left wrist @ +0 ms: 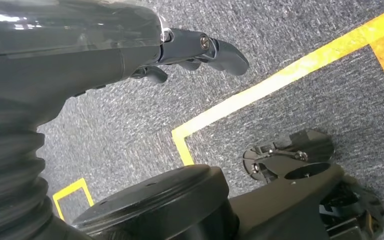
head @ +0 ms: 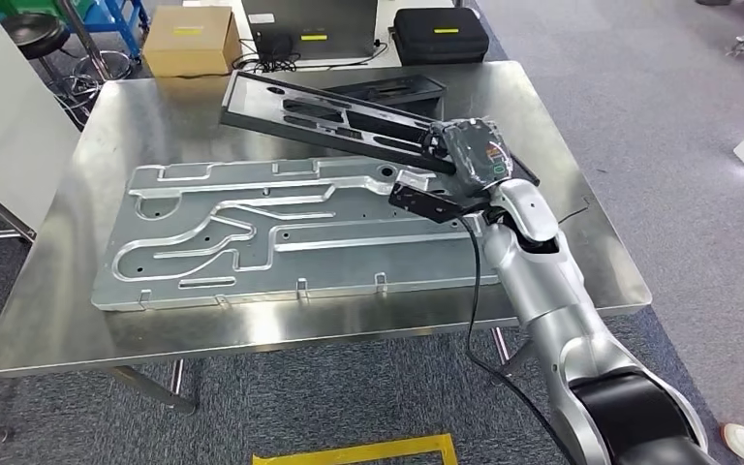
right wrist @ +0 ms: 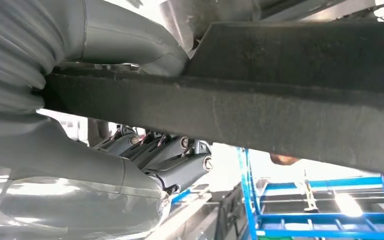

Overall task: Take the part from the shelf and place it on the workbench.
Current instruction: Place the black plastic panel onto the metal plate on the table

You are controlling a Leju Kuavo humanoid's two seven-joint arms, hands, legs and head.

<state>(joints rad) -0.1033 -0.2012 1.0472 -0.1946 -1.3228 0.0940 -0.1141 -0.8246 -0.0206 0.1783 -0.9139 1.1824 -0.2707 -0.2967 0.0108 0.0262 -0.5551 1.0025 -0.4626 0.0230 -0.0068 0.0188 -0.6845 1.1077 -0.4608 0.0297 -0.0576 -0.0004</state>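
While the right hand (head: 465, 155) grips the near end of the long black slotted plastic part (head: 334, 107), its long axis runs away and leftward, tilted above the steel workbench (head: 77, 320), so lowering falls to this arm; the hanging left hand (left wrist: 190, 50) holds nothing, fingers loosely curled.

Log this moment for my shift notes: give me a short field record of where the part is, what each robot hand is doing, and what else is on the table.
part: black panel, tilted, far end raised, near end lower
right robot hand: grips the panel's near end
left robot hand: hangs over the carpet, holds nothing
also on table: large silver plate, lying flat
placed: not yet
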